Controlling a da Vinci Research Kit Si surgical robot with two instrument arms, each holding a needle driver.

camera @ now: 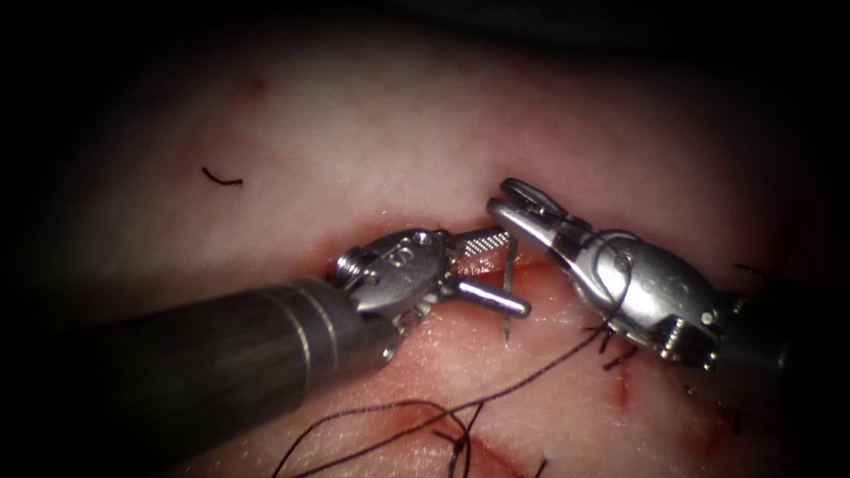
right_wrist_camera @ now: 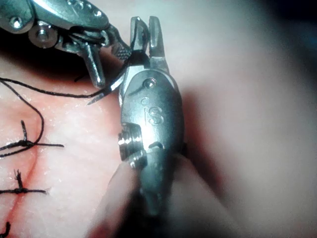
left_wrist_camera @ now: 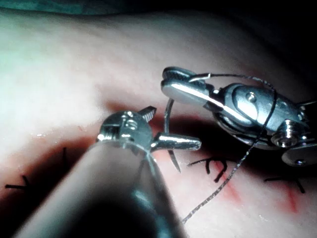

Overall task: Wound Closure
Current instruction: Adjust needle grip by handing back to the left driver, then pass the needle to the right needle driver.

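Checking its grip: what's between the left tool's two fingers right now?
The needle crosses the gap between the left tool's open fingers, unclamped, its point seemingly clear of the tissue; the endoscope and left wrist views show it.

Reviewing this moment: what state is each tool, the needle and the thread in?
left tool: fingers open either side of the needle, holding nothing.
right tool: fingers shut on the needle, apparently near its thread end.
needle: roughly upright, out of the tissue.
thread: slack, draped over the right tool.
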